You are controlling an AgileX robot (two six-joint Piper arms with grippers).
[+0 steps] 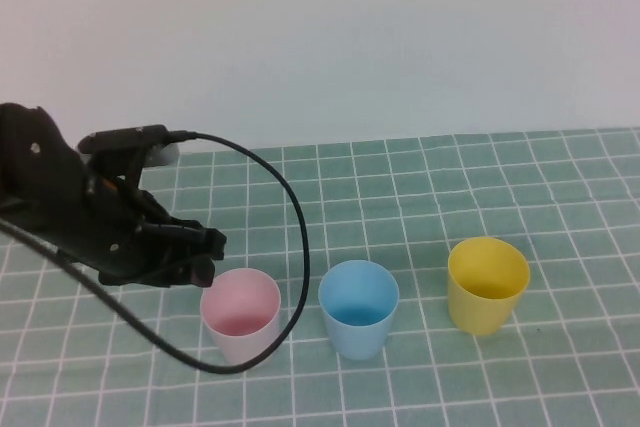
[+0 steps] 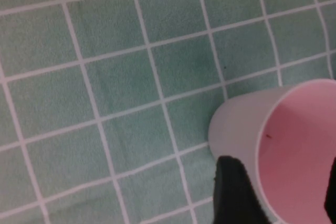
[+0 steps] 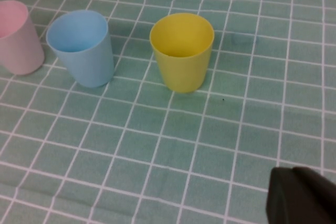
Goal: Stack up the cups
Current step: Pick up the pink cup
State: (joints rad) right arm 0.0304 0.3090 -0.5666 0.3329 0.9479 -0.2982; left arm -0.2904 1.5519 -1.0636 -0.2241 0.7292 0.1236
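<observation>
Three cups stand upright in a row on the green checked mat: a pale pink cup (image 1: 240, 314) on the left, a light blue cup (image 1: 358, 308) in the middle and a yellow cup (image 1: 487, 284) on the right. My left gripper (image 1: 208, 255) hovers at the pink cup's left rim. In the left wrist view its gripper (image 2: 278, 192) is open, with one finger (image 2: 231, 192) outside the pink cup (image 2: 283, 129) and the other at the picture's edge. My right gripper (image 3: 302, 198) is shut and empty, well short of the yellow cup (image 3: 182, 51). The blue cup (image 3: 81, 45) and pink cup (image 3: 18, 38) also show there.
The green mat (image 1: 420, 187) with white grid lines covers the table up to a plain white wall behind. The left arm's black cable (image 1: 295, 247) loops down between the pink and blue cups.
</observation>
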